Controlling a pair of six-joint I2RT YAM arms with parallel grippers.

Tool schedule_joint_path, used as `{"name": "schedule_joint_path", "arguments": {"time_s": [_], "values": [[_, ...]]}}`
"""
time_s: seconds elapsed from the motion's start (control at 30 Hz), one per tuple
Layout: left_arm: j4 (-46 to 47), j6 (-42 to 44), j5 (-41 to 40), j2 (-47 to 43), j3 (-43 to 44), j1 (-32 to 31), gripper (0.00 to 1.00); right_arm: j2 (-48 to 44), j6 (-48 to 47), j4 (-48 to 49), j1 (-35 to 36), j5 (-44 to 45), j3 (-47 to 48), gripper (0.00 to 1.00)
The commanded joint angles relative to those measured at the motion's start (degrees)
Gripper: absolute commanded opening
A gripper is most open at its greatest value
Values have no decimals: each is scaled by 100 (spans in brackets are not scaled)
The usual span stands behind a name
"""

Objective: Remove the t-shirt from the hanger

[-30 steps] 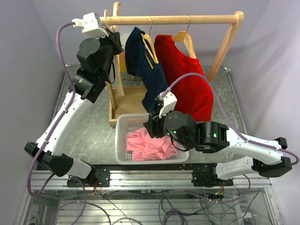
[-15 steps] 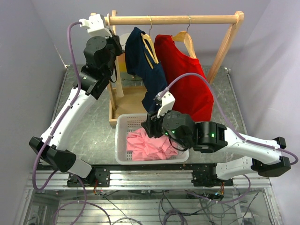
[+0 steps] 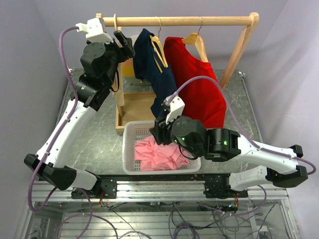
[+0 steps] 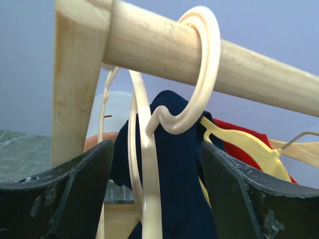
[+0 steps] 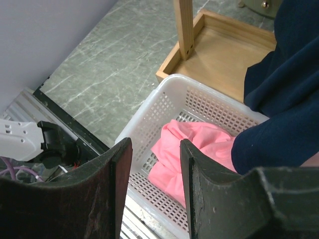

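Note:
A bare cream hanger hangs by its hook on the wooden rod near its left end. My left gripper is open around the hanger's neck without touching it, high by the rod. A navy t-shirt hangs on a yellow hanger, and a red t-shirt on a wooden hanger. A pink t-shirt lies crumpled in the white basket. My right gripper hovers open and empty above the basket, beside the navy hem.
The rack's wooden base tray and left post stand just behind the basket. The slanted right post closes the rack on the right. Marbled tabletop lies to the left of the basket.
My left gripper has opened and let go of the cream hanger, which now hangs on the rod's left end. The right arm has barely moved.

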Motion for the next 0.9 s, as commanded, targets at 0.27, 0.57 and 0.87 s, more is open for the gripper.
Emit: {"name": "schedule_joint_path", "arguments": {"time_s": [0.27,0.57,0.87], "values": [[-596,-602,857,-848,-70,69,87,-171,-463,116,15,439,500,43],[-1262,-643,1165,-1402,-371,67,88,-297,-554,66,15,609,550,43],[-1666,-24,1996,-1239,1170,61,88,-311,-379,-926,10,1762,1257,37]]}}
